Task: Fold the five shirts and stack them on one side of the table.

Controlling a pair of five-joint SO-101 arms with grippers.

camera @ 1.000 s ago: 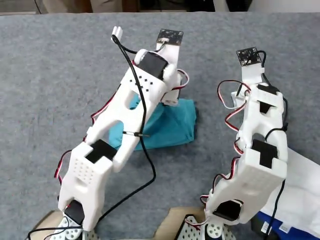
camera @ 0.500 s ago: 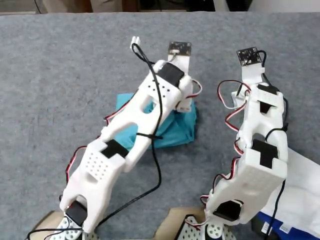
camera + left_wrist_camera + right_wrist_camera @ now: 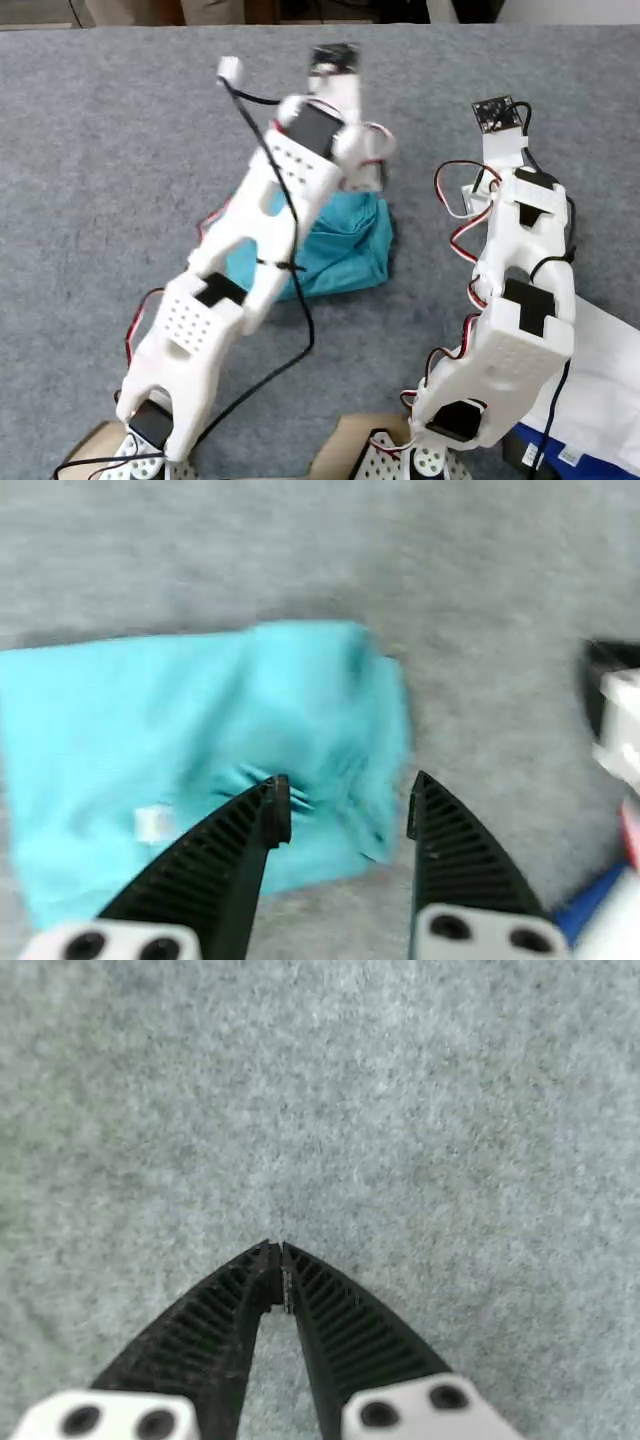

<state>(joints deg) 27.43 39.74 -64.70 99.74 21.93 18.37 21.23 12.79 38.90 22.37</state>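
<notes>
Folded teal shirt [image 3: 130,720], a rumpled rectangle, lies under your left tool [image 3: 348,798].
Soft cloth, puckered beside one ribbed black tip; tool spread. Your right tool [image 3: 277,1257] is pressed together over the fuzzy grey counter [image 3: 450,1110].

So the bench [image 3: 100,150] has a grey, carpet-like top. A teal shirt [image 3: 345,245] lies folded flat on it, pretty much mid-bench. Over in the near right corner there's a white sheet [image 3: 610,370], cloth or paper, can't tell, with a blue bit [image 3: 545,452] touching its near edge.
</notes>
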